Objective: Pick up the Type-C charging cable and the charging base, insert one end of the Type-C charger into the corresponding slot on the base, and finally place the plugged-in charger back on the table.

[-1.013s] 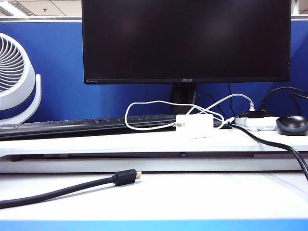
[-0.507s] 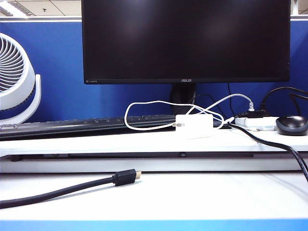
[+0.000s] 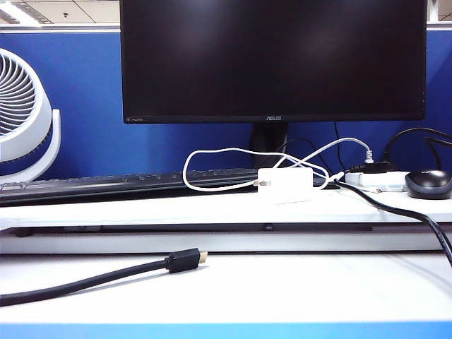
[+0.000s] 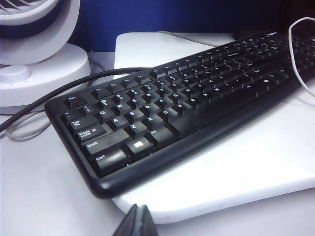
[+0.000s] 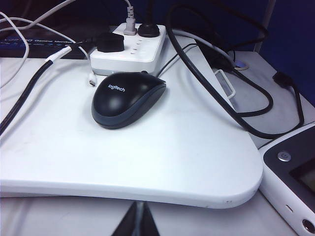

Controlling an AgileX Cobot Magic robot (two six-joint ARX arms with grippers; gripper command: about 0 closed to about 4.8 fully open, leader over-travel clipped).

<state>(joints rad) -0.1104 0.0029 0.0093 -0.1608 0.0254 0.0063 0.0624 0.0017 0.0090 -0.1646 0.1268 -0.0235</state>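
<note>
Item, unchanged over the last second: small glossy white charging base with thin white Type-C charging cable plugged in, resting on the white table shelf. You have both grippers clenched and empty, left gripper short of the black keyboard, right gripper short of the black mouse, both well back from the base. Task looks complete.

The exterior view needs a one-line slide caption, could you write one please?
Charging base with looped Type-C charging cable resting on the shelf before a dark monitor; no hand in view.

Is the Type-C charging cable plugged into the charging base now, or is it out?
Plugged in: the Type-C charging cable ends at the left end of the charging base, which lies on the shelf board.
</note>
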